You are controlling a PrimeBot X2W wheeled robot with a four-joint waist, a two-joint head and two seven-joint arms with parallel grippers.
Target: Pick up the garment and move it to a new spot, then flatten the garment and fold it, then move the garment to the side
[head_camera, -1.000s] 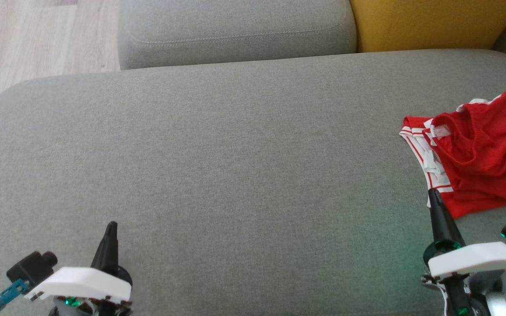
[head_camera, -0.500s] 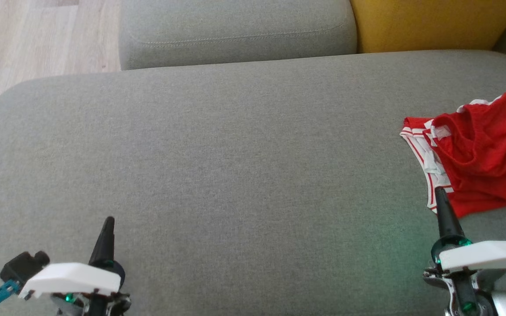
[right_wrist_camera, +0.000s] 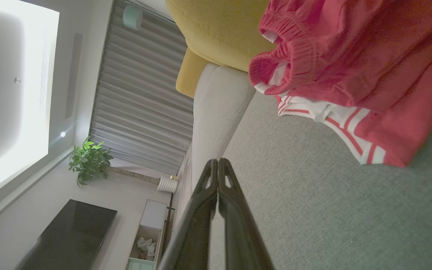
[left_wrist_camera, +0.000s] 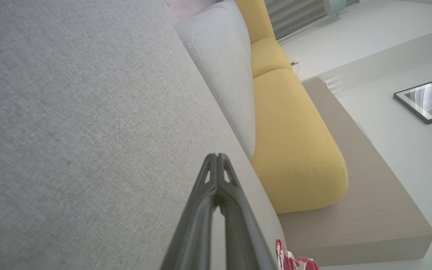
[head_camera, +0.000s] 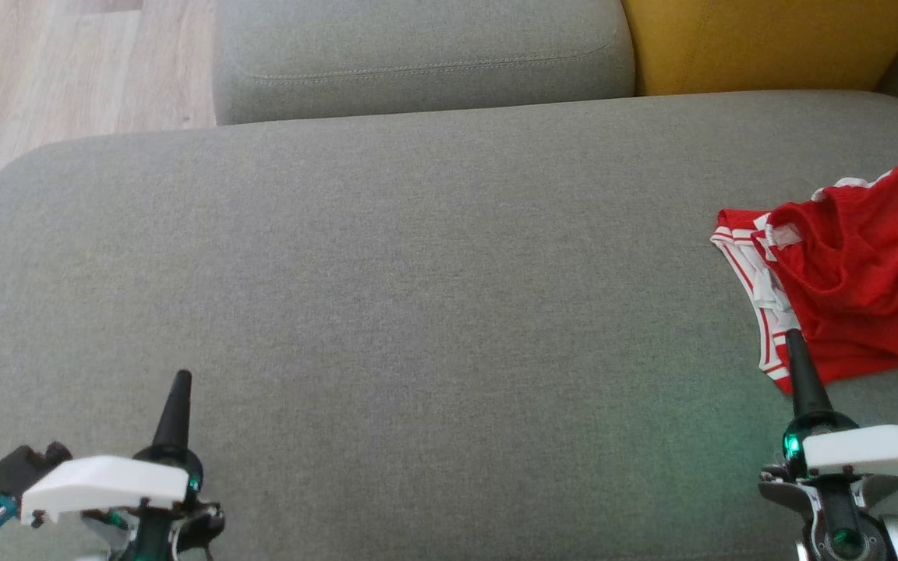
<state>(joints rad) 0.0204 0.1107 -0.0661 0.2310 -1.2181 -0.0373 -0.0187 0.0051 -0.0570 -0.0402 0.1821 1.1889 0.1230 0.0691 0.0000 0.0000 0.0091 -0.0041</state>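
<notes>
The garment point(head_camera: 854, 273) is a pair of red shorts with white stripes, lying folded at the right edge of the grey sofa seat point(head_camera: 418, 296). In the right wrist view the garment point(right_wrist_camera: 354, 67) lies just past the fingertips, apart from them. My right gripper point(head_camera: 793, 343) is shut and empty, its tip at the garment's near corner. At the lower left my left gripper point(head_camera: 181, 382) is shut with nothing in it, far from the garment. A corner of the garment point(left_wrist_camera: 294, 260) shows in the left wrist view.
A grey back cushion point(head_camera: 418, 54) and a yellow cushion point(head_camera: 768, 39) line the far side of the seat. Wooden floor point(head_camera: 67, 70) lies beyond the seat's left corner. The middle of the seat is open fabric.
Both grippers have crept slightly up the head view; the left has also drifted left, the right to the right. The garment has stayed put.
</notes>
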